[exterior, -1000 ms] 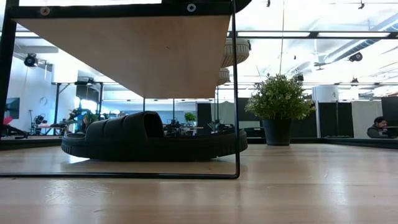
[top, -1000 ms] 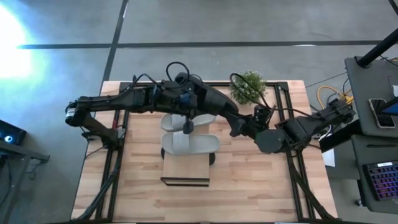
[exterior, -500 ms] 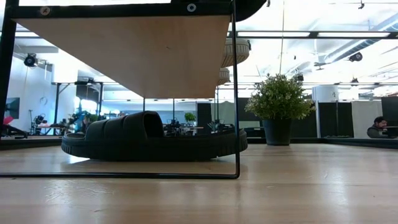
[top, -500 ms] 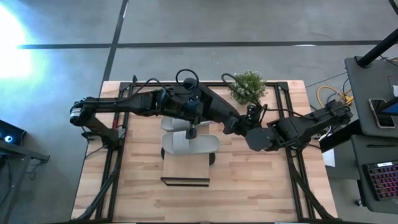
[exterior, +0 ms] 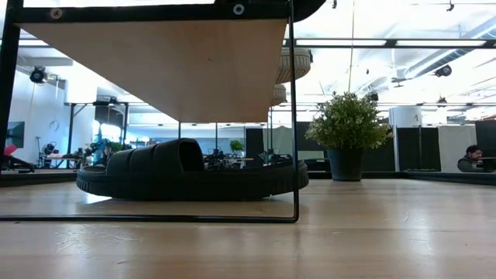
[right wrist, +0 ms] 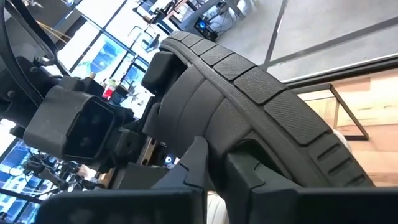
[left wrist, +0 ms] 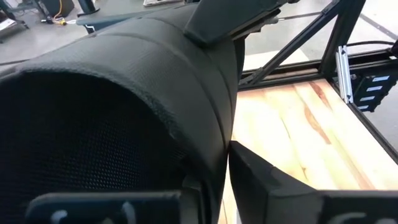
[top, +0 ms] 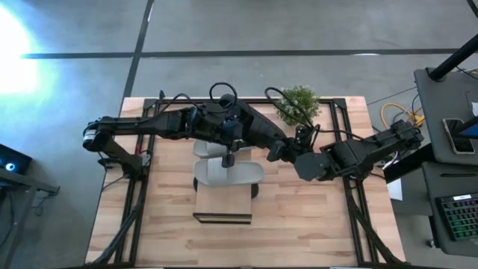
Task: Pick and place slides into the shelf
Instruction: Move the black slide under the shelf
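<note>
— Where's the black slide (right wrist: 261,93)?
— Above the shelf (top: 222,207), held between both arms. The right claw (right wrist: 214,163) is clamped on its rim.
— The left claw (left wrist: 227,165)?
— Gripping the strap, it seems. Grey slides (top: 228,173) sit on the shelf.

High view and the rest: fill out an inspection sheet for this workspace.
Surface: wooden table, bare around the shelf.
Job's things: shelf with two grey slides on its top; a black slide under it; another black slide, the lifted one, held above the table.
Clutter: potted plant at the table's far edge.
Grippers: right gripper shut on the lifted black slide; left gripper at the same slide.
Cables: loops over the arms; yellow cables beside the table.
Surroundings: side desk with keyboard; a person far behind.
</note>
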